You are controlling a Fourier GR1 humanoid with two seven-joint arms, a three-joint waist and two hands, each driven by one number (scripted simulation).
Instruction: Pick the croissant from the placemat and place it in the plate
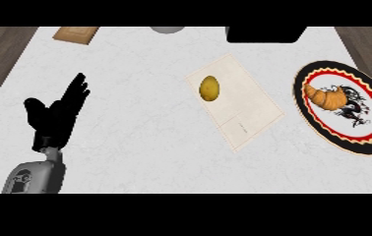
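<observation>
Golden-brown, the croissant [325, 97] already lies in the plate [314, 122] at the right — the placing looks done. On the placemat [247, 113] only a potato [209, 88] remains. Left hand [52, 116] rests with fingers straight, holding nothing — no further move seems needed.

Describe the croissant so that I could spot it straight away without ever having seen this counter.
Start at the white counter and go to its right edge, where a round plate with a black, red and cream rim lies. The croissant rests on that plate, towards its upper left. It is a golden-brown curved horn, unlike the smooth yellow oval potato on the beige placemat to the plate's left.
</observation>
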